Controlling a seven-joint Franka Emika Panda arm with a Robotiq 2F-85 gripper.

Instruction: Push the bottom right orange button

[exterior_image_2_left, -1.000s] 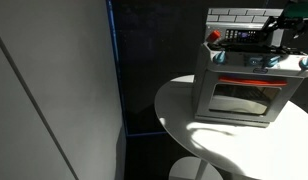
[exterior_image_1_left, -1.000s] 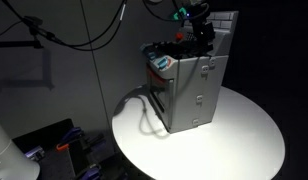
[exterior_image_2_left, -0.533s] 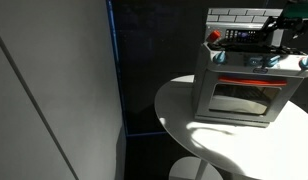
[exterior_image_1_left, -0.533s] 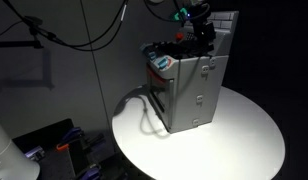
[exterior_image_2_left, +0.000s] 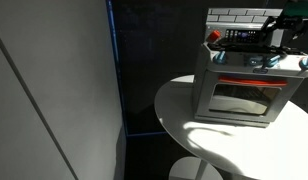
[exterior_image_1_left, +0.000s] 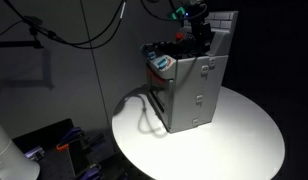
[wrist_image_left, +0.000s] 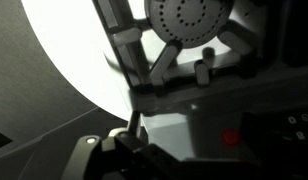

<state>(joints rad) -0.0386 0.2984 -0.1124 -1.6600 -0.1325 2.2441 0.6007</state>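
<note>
A grey toy stove (exterior_image_1_left: 194,95) with an oven door (exterior_image_2_left: 244,98) stands on a round white table (exterior_image_1_left: 244,140). My gripper (exterior_image_1_left: 202,38) hangs low over the stove's top, near its back panel; it also shows in an exterior view (exterior_image_2_left: 279,25). In the wrist view a small orange-red button (wrist_image_left: 231,138) glows on a dark surface at lower right, close ahead of my gripper (wrist_image_left: 134,150). The fingers look dark, blurred and wide open, with nothing held. Whether a fingertip touches the button is not visible.
A round perforated burner (wrist_image_left: 189,20) and knobs sit on the stove top. A tiled back panel (exterior_image_2_left: 239,15) rises behind it. A cable's shadow falls on the table. A grey wall panel (exterior_image_2_left: 54,90) stands nearby.
</note>
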